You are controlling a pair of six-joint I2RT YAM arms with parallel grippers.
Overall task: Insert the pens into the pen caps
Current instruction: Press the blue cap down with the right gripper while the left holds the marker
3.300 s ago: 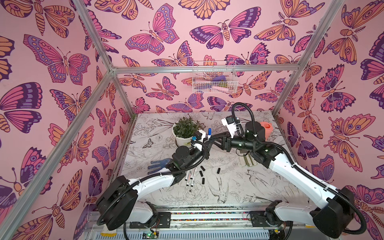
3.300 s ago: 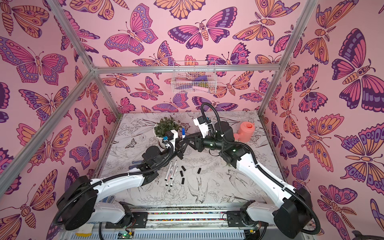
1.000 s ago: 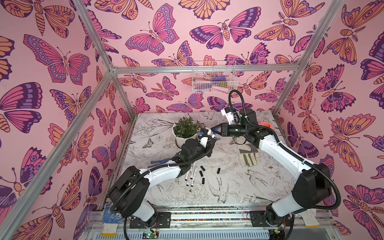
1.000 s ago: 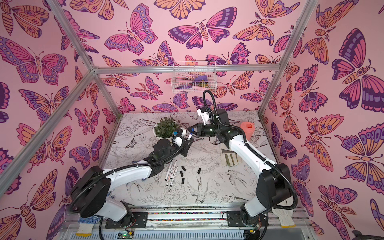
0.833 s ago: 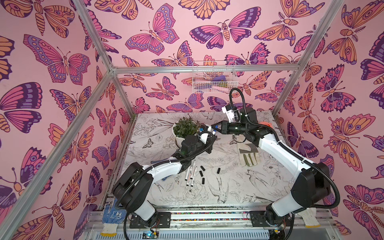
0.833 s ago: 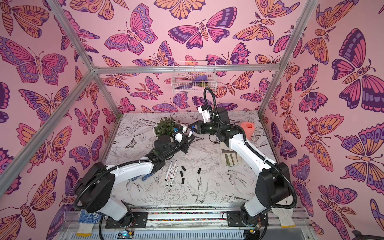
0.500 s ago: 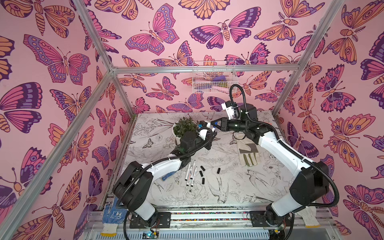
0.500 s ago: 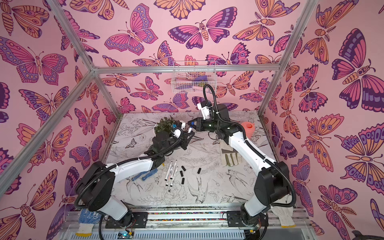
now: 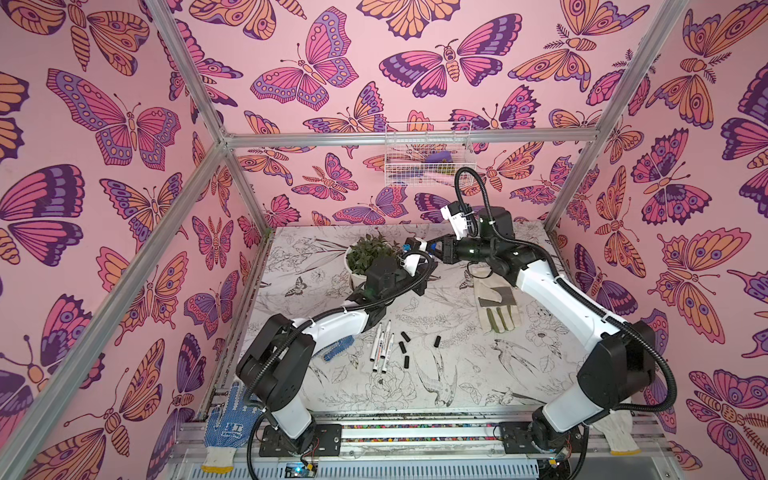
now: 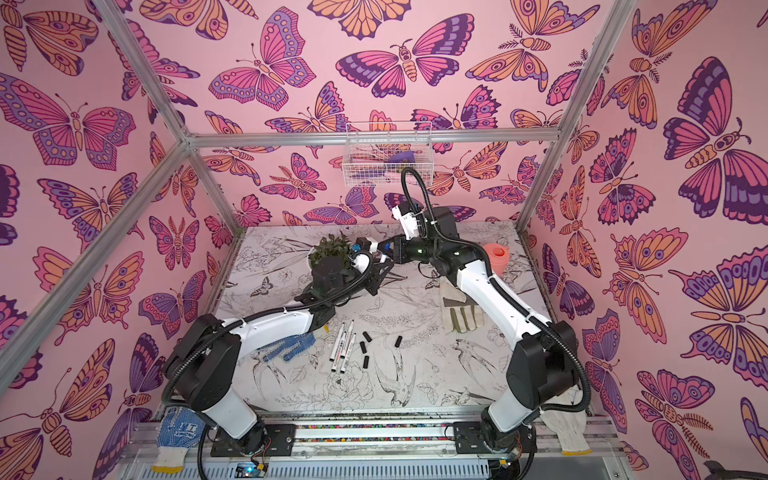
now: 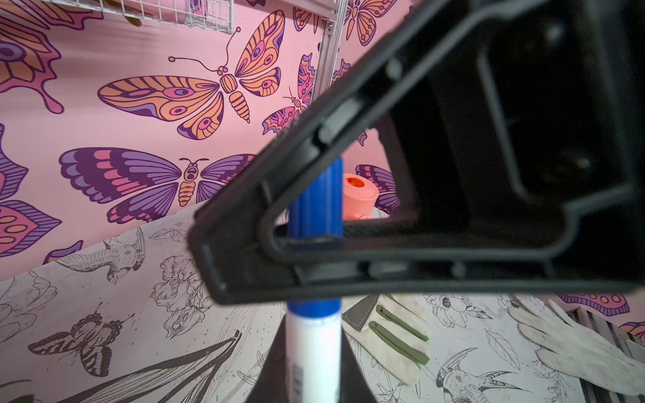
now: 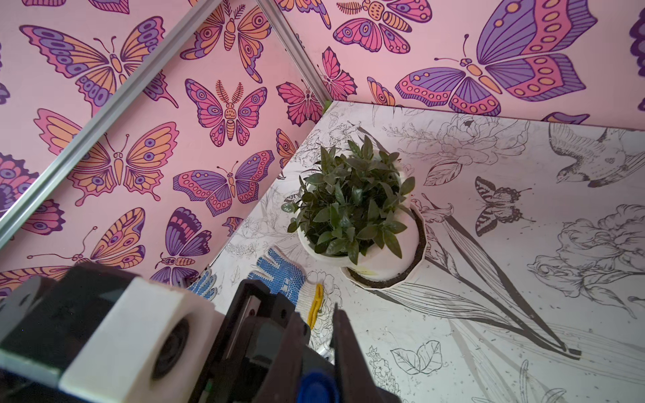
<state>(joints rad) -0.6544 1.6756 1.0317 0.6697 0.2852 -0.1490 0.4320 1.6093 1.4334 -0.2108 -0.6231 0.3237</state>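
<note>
Left gripper (image 11: 312,335): closed on the white barrel of a pen (image 11: 314,363), held in the air at the back of the table, just beside the plant.
Right gripper (image 12: 317,331): closed across the blue cap (image 11: 316,199), meeting the left gripper tip to tip.
Cap: sits on the pen's end, its rim against the white barrel.
Other pens (image 9: 382,347): four lie side by side on the table, front of centre.
Loose caps (image 9: 437,341): four black ones, just right of those pens.
Table (image 9: 457,386): white sheet with black line drawings of birds, flowers and butterflies.
Walls (image 9: 332,62): pink, with large butterflies; metal rails (image 9: 374,139) at the edges.
Basket (image 9: 428,153): wire, on the back wall.
Plant (image 9: 368,253): white pot, back left.
Gloves: a pale one (image 9: 494,303) right of centre, a blue-dotted one (image 9: 338,349) under the left arm.
</note>
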